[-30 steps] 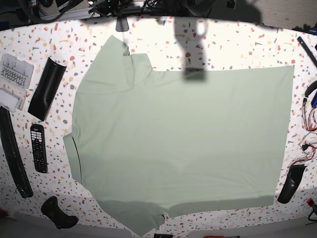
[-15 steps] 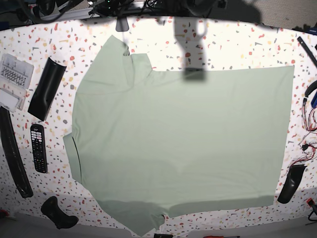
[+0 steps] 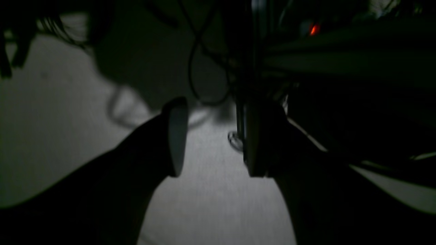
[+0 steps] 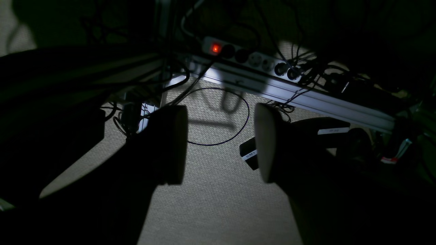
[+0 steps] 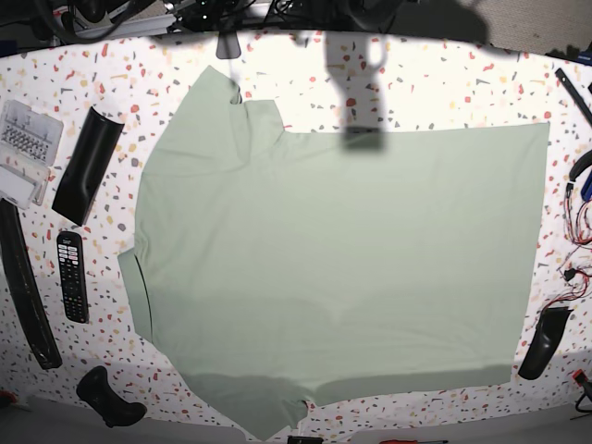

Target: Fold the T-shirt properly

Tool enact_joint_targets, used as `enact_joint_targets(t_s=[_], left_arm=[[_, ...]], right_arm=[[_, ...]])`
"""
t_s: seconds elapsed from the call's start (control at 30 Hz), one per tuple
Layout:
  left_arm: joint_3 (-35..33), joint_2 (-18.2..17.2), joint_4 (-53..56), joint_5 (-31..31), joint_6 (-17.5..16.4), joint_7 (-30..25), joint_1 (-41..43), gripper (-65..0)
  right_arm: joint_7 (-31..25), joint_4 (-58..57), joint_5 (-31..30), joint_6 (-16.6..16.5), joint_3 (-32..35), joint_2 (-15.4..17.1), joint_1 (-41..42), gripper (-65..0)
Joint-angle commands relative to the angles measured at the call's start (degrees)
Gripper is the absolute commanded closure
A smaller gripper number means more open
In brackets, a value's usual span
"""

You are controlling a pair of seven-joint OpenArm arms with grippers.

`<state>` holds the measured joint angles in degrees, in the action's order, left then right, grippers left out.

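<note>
The T-shirt (image 5: pixel 342 254) lies spread flat on the speckled table (image 5: pixel 435 83), pale sage-green, with its sleeves at the left and its hem along the right. Only a small dark part of my arms shows at the top edge of the base view. In the left wrist view my left gripper (image 3: pixel 214 139) is open, with nothing between its dark fingers (image 3: pixel 177 136), and it hangs over a dim grey floor. My right gripper (image 4: pixel 221 143) is also open and empty, above a woven floor and away from the shirt.
Left of the shirt lie a remote control (image 5: pixel 71 275), two long black curved parts (image 5: pixel 87 165) (image 5: pixel 28 287), a clear plastic box (image 5: pixel 26 148) and a black handle-like object (image 5: pixel 109 396). A black part (image 5: pixel 544 342) and loose wires (image 5: pixel 578 250) sit at the right edge. A power strip (image 4: pixel 252 59) runs below the right gripper.
</note>
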<state>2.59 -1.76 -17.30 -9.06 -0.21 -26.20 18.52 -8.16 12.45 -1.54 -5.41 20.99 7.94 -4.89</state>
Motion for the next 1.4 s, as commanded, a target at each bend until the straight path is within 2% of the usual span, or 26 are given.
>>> enact_joint_targets(t_s=[0.0, 0.1, 0.3, 0.5, 0.67, 0.8, 0.9, 1.1, 1.37], left_arm=[[-0.1, 0.0, -1.0, 0.1, 0.0, -1.8, 1.0, -25.6], [-0.1, 0.0, -2.6, 0.1, 0.0, -4.1, 1.8, -25.6], [-0.1, -0.6, -2.7, 0.1, 0.0, -4.3, 2.0, -25.6], [-0.1, -1.0, -3.1, 0.1, 0.0, -7.8, 3.6, -25.6], [-0.1, -1.0, -7.3, 0.1, 0.0, -7.1, 7.1, -25.6], [-0.1, -1.3, -15.0, 0.1, 0.0, -2.1, 12.1, -25.6], [-0.1, -1.9, -22.5, 0.1, -0.1, 0.5, 16.8, -25.6], [-0.1, -4.2, -35.6, 0.1, -0.7, 0.5, 26.5, -25.6], [0.0, -7.1, -45.7, 0.1, -0.7, 0.8, 37.3, -25.6]], right_arm=[[-0.5, 0.2, -0.1, -0.2, 0.1, 0.3, 0.0, -30.6], [-0.6, 0.2, -0.2, -0.2, 0.1, 0.3, -0.1, -30.6], [-1.0, 0.2, -0.1, -0.2, 0.1, 0.7, -1.5, -30.6], [-1.1, 3.4, -0.2, -1.2, 0.1, 2.6, -5.3, -30.6], [-1.0, 13.3, -0.2, -4.0, 0.1, 6.3, -12.5, -30.6], [-0.9, 24.3, -2.6, -5.3, 0.1, 9.8, -20.5, -30.6], [-0.8, 32.3, -4.9, -5.3, 0.1, 12.3, -27.0, -30.6], [-0.9, 44.6, -5.1, -5.3, 0.1, 17.6, -38.9, -30.6], [-0.9, 58.8, -5.1, -4.6, 0.0, 24.1, -52.5, -30.6]])
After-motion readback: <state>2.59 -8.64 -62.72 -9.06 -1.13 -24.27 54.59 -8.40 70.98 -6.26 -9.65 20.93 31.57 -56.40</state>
